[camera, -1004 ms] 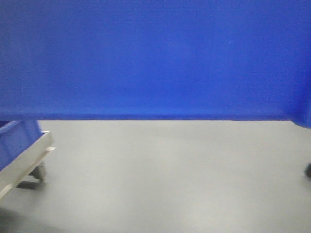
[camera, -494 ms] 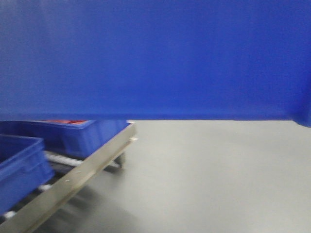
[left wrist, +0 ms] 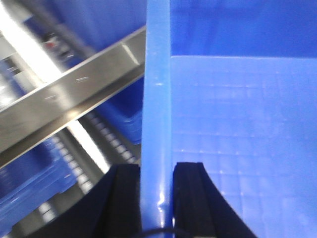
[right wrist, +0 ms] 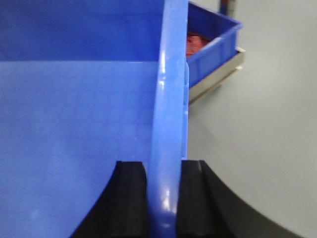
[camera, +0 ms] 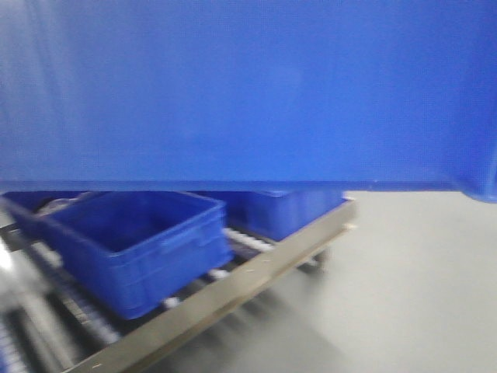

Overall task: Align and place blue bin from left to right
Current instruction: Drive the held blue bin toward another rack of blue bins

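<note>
Fingers (left wrist: pixel 124 198) of our left gripper (left wrist: pixel 156 171) were clamped on the rim of the blue bin (camera: pixel 248 93), one black finger on each side of the wall. Our right gripper (right wrist: pixel 163 168) pinched the bin's other side rim the same way. We had the bin held up close to the front camera, its smooth wall filling the upper half. Below its bottom edge: metal roller rack (camera: pixel 233 299) carrying smaller blue bins (camera: pixel 140 245), grey floor (camera: pixel 427 295) to the right. Front view was blurred.

No readable text, labels, brands or numbers in any view.
</note>
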`<action>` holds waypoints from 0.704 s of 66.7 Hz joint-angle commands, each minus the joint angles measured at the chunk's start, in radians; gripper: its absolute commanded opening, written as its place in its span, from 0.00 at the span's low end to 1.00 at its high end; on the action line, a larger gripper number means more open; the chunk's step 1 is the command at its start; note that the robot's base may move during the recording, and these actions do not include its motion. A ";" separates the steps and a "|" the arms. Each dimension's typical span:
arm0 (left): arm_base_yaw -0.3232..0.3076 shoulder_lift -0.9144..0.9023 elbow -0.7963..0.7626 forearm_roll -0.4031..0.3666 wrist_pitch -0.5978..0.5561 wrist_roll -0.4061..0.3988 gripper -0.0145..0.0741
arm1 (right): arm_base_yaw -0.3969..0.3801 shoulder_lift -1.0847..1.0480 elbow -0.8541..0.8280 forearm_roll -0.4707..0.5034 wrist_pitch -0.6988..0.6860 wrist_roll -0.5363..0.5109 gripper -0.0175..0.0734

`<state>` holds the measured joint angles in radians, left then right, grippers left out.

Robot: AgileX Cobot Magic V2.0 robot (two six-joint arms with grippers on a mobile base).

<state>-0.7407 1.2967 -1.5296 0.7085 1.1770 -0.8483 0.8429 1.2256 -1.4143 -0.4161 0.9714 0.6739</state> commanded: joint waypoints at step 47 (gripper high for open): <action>-0.011 -0.013 -0.012 0.036 -0.075 -0.001 0.04 | 0.009 -0.013 -0.018 -0.006 -0.091 -0.022 0.11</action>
<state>-0.7407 1.2967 -1.5296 0.7085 1.1810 -0.8483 0.8429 1.2256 -1.4143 -0.4143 0.9714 0.6739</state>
